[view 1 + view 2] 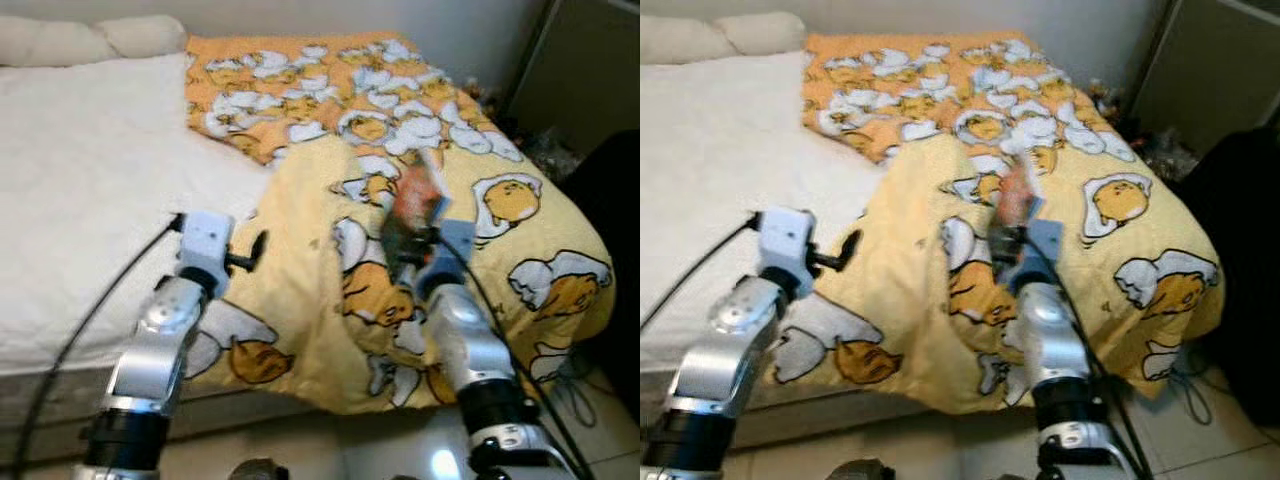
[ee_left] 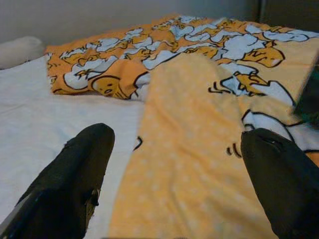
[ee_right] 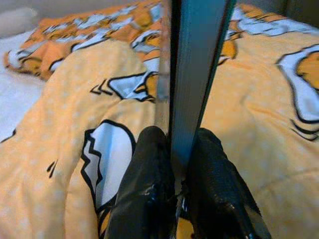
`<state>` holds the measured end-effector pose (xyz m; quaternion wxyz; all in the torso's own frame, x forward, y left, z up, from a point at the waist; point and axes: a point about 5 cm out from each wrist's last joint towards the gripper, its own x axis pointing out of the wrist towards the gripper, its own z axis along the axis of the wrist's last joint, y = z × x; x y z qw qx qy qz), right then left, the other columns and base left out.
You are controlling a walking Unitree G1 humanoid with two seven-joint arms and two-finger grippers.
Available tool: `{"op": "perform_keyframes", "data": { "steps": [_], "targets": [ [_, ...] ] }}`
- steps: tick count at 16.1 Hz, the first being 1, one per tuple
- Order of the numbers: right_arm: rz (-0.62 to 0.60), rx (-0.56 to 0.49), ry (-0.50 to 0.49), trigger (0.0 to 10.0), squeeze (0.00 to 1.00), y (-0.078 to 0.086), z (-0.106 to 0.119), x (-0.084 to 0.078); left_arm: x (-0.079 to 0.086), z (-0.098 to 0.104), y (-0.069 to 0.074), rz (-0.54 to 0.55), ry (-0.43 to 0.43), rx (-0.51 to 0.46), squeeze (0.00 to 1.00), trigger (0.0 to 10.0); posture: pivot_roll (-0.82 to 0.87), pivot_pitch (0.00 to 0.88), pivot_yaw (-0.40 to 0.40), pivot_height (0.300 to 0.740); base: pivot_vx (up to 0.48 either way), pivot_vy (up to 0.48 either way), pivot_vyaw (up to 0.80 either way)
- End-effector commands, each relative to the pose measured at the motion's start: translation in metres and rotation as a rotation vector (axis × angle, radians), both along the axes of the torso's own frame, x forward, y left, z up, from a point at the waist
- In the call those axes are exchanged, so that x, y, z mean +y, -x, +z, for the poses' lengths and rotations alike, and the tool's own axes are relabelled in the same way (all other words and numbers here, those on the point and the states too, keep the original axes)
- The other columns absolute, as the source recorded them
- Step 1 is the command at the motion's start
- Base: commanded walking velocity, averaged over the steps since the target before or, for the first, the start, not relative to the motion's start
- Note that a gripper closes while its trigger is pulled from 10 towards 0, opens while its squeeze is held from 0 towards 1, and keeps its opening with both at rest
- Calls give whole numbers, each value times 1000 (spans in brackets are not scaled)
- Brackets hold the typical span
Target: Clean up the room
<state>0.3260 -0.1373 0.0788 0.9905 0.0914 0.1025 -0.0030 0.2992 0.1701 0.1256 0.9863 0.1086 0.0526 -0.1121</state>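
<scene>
1. The right gripper (image 1: 418, 238) is sitting just right of centre in the head views, above the yellow blanket (image 1: 330, 300). Its two black fingers (image 3: 144, 199) are clamping a thin, flat book (image 3: 192, 74) edge-on, with no gap showing between pads and book.
2. The book is showing reddish and blurred in the head views (image 1: 412, 200), standing up from the fingertips over the middle of the bed. It is looking like a book being carried, though its print is too smeared to read.
3. The left gripper (image 1: 245, 255) is hovering at lower left of centre, at the blanket's folded edge where it meets the white sheet (image 1: 90, 190). Its fingers (image 2: 75, 174) are spread wide and holding nothing.
4. The blanket is lying rumpled across the right half of the frame, one corner folded back, with two pillows (image 1: 90, 38) at upper left.
5. Judging the step as clearing the book from the bed, doing it well is calling for:
   - keeping the pinch firm, since a thin, slick book held by one edge is likely to pivot or slip;
   - lifting it well clear of the folds before turning, so that it is not snagging the cloth;
   - keeping the empty gripper away from the blanket edge, to avoid dragging it.
</scene>
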Motion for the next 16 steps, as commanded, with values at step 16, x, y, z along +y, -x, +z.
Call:
{"op": "perform_keyframes", "data": {
  "steps": [16],
  "targets": [
    [27,-56,-19,10000,0,-4,10,9,8,6,-4,27,-22,-19,8,10000,66,0,-10,740,0,399,0]
  ]
}}
